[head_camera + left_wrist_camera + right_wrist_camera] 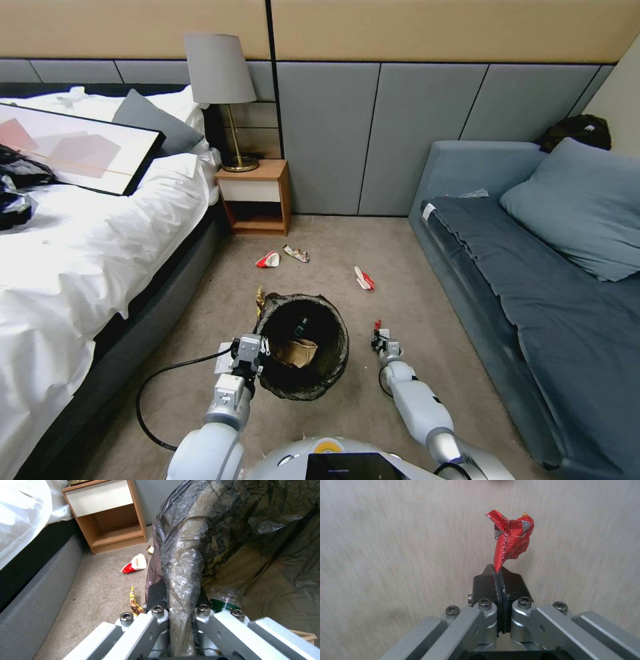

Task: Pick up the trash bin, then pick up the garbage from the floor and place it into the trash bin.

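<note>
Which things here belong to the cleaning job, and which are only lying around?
Job:
- round bag-lined trash bin, held at its rim by left gripper
- crumpled red wrapper in right gripper
- red-and-white wrappers on carpet

Not job:
- wooden nightstand
- grey lamp
- blue sofa

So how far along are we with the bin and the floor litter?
Done: left gripper clamps the trash bin rim; a bottle and cardboard lie inside. In hand: right gripper pinches a red wrapper. Left: three wrappers ahead, a yellow packet beside the bin.
</note>
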